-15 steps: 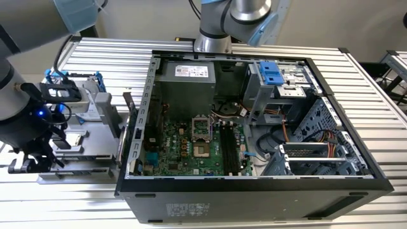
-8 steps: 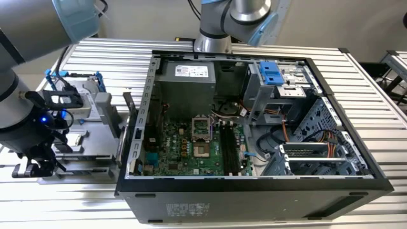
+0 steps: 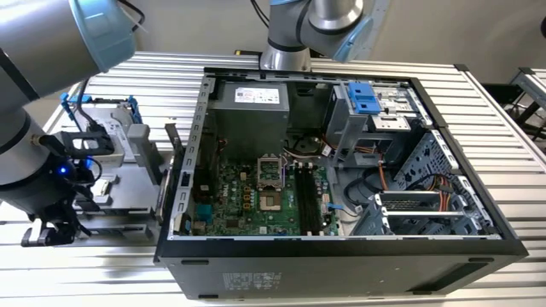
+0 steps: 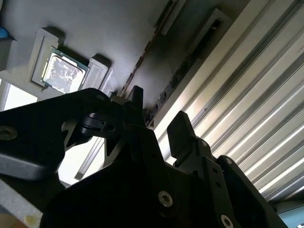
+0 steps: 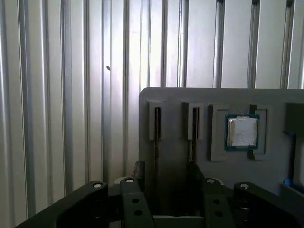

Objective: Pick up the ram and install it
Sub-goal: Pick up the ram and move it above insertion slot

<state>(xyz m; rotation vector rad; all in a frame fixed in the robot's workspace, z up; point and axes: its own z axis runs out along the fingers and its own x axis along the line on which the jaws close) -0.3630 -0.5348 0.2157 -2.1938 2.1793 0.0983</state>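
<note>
Two ram sticks stand on edge in slots of a grey holder [image 5: 180, 97]. One ram [image 5: 157, 124] sits nearest the holder's edge, and a second ram [image 5: 194, 124] sits beside it. My gripper [image 5: 165, 173] hangs low over the holder with its black fingers apart. In the second wrist view the gripper [image 4: 159, 109] straddles the edge-side ram [image 4: 166, 92] with a gap on both sides. In the exterior view the gripper [image 3: 55, 233] is at the left, outside the open computer case [image 3: 179, 192]. The motherboard's long black memory slots [image 3: 307, 192] lie in the middle of the case.
A square silver processor chip [image 5: 242, 131] rests in a recess of the same holder. A hard drive in a blue bracket [image 3: 107, 121] stands at the exterior view's left. The ribbed metal table [image 5: 61, 95] surrounds the holder. The arm's base [image 3: 286, 57] is mounted behind the case.
</note>
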